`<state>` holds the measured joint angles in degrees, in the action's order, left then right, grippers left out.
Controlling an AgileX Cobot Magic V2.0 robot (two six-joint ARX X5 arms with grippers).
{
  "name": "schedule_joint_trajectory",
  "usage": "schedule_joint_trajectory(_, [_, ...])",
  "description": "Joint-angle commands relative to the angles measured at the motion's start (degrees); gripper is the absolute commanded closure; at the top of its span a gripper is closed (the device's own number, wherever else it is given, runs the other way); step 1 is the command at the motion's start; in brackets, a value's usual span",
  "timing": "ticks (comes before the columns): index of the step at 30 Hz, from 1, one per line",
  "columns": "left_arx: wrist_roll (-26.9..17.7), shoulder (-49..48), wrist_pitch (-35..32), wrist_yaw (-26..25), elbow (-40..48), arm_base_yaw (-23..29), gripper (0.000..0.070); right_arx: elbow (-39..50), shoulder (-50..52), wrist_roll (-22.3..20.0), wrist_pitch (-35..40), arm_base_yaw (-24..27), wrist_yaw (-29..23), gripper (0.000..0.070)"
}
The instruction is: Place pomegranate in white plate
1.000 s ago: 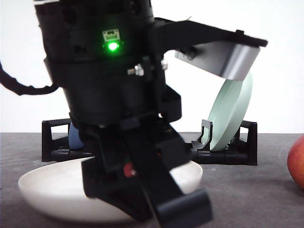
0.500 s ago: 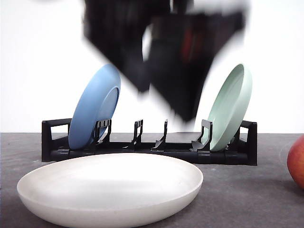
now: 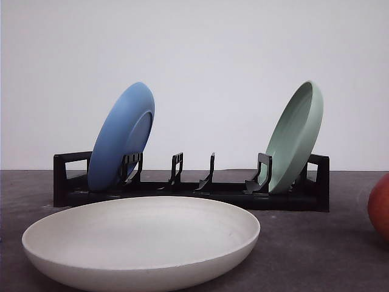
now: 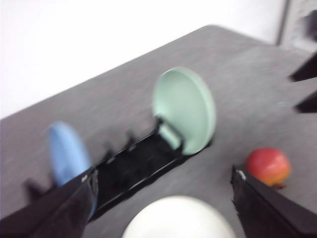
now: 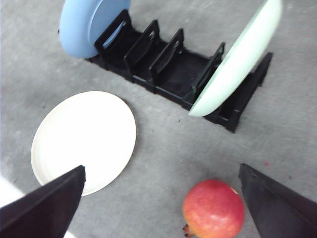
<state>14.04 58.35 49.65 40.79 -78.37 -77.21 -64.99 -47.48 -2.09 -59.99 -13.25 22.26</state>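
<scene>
Two grippers are spread wide and hold nothing: the left gripper and the right gripper. The round red-to-orange pomegranate rests on the grey table toward its right edge, apart from the wide off-white matte plate near the front edge. Behind the plate, a black slotted rack holds a blue plate and a pale green plate upright.

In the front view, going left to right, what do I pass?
blue plate → white plate → pale green plate → pomegranate at the right edge. The black rack spans behind them, so it is left unordered.
</scene>
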Motion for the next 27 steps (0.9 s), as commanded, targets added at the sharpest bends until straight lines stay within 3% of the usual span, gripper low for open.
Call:
schedule_joint_trajectory(1, [5.3, -1.6, 3.0, 1.7, -0.7, -0.6, 0.0180, -1.0, -0.9, 0.6, 0.1, -0.6, -0.2, 0.0070])
schedule_joint_trajectory(10, [12.6, -14.3, 11.2, 5.8, -0.6, -0.6, 0.0182, -0.9, -4.6, 0.6, -3.8, -1.7, -8.3, 0.0069])
schedule_joint_trajectory(19, [12.1, -19.1, 11.4, 5.1, -0.7, -0.6, 0.0184, 3.2, -11.2, 3.5, -4.1, -1.7, -10.5, 0.0069])
schedule_joint_trajectory(27, [10.7, -16.8, 12.4, 5.1, -0.7, -0.6, 0.0184, 16.6, -14.7, 9.9, 5.6, -1.7, -10.5, 0.0014])
